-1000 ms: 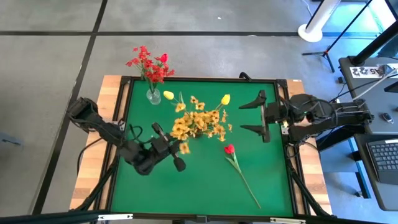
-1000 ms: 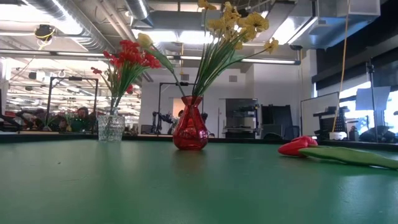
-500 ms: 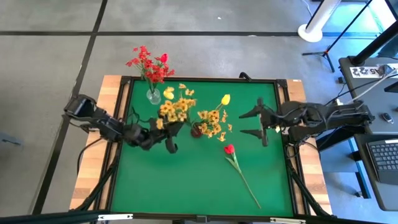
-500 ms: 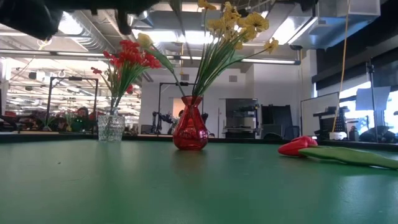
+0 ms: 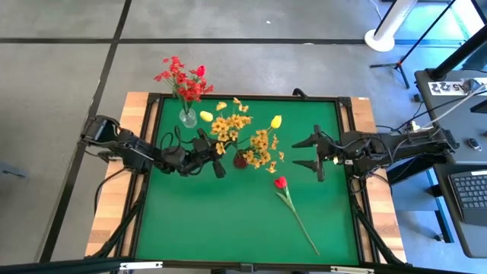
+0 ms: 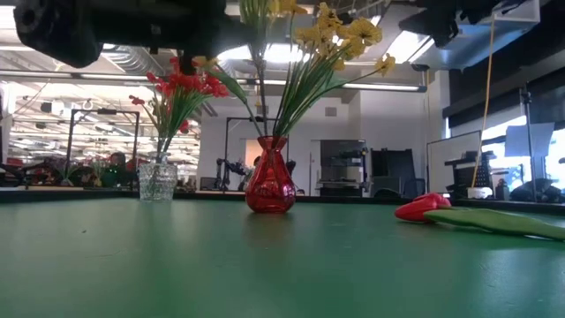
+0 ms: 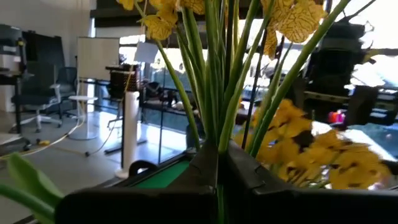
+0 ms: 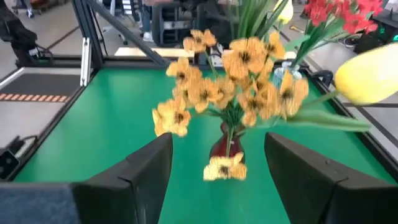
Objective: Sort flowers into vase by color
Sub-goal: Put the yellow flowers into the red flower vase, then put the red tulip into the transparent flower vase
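My left gripper [image 5: 215,164] is shut on a bushy yellow spray [image 5: 229,122] just left of the red vase [image 5: 240,160]. The red vase [image 6: 270,185] stands mid-table and holds yellow sprays and two yellow tulips [image 5: 275,122]. In the low view the held spray's stems [image 6: 259,84] run down toward the vase's mouth; whether they enter it, I cannot tell. A clear vase [image 5: 187,118] with red flowers [image 5: 183,78] stands at the far left. A red tulip [image 5: 281,183] lies flat on the mat. My right gripper [image 5: 313,153] hovers open to the vase's right. My left gripper pinches the yellow spray's bundle of green stems [image 7: 217,158] between its two fingers, well below the blooms. The fingers come level from the table's left side, across the stems. The spray is lifted clear of the mat, and its blooms [image 7: 298,18] rise above the fingers.
The red tulip's long stem [image 5: 303,227] slants toward the near right corner. The green mat [image 5: 198,221] has a raised black frame [image 5: 251,97] around it. Wooden table edges show on both sides. Bare mat lies near and left of the vases.
My left gripper has carried the yellow spray from the mat's middle toward the far edge and down beside the red vase, swinging the blooms round over it; the arm now shows at the top of the low view. My right gripper has shifted slightly toward the near edge.
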